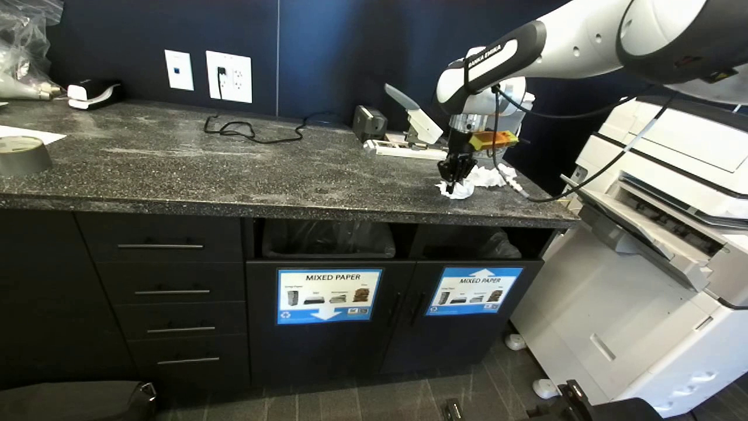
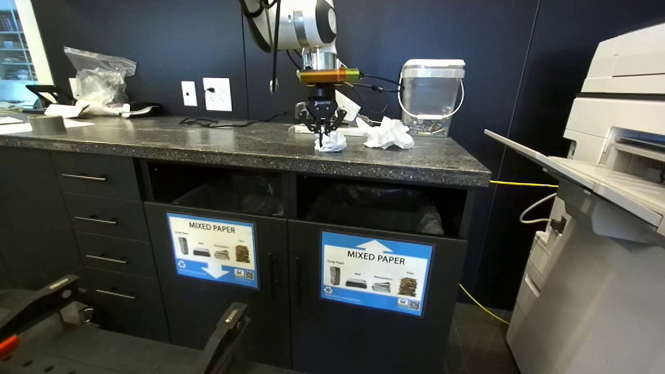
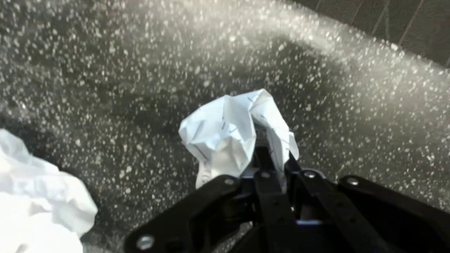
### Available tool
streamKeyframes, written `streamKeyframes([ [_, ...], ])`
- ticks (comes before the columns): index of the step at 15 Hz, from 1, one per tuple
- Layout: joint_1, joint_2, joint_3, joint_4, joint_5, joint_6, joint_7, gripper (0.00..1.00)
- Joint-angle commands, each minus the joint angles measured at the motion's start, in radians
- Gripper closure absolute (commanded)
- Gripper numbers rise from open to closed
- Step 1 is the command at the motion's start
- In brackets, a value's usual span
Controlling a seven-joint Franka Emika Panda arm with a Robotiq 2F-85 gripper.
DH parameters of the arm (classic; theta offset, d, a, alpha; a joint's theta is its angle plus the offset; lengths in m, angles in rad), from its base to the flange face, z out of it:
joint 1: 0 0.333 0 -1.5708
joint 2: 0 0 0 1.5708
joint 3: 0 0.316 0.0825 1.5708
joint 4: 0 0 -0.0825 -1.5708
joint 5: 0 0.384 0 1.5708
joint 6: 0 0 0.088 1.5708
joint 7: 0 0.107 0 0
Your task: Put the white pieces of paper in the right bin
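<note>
A crumpled white piece of paper (image 3: 225,133) rests on the dark speckled counter near its front edge. My gripper (image 3: 276,158) is shut on it; a fold of the paper runs between the fingers, which reach down to the counter. In both exterior views the gripper (image 1: 451,188) points straight down, the held paper (image 2: 335,142) around its tips. More white crumpled paper (image 2: 387,133) lies close beside, towards the printer; whether it is one wad or two I cannot tell. Below the counter is the right bin (image 2: 374,208), a dark lined opening above a blue-edged sign (image 2: 376,272).
A similar left bin (image 2: 234,195) sits alongside. A translucent bucket (image 2: 426,96) and a white lever tool (image 1: 423,126) stand behind the papers. The printer (image 1: 631,327) flanks the counter's end. A cable (image 1: 590,175) loops down from the arm by the papers.
</note>
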Motion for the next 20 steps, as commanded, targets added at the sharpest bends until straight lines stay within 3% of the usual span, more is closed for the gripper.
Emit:
streamKeyframes([
  [1,-0.006,-0.129,-0.023,-0.238,-0.010,0.062,0.059,0.90],
  [9,-0.016,-0.312,-0.069,-0.615,-0.011,0.369,0.192,0.90],
  [13,-0.030,-0.396,-0.081,-0.782,-0.003,0.451,0.202,0.90],
  [17,-0.059,-0.388,-0.076,-0.862,0.029,0.504,0.181,0.90],
  [20,-0.070,-0.343,-0.069,-0.908,0.044,0.625,0.180,0.90],
])
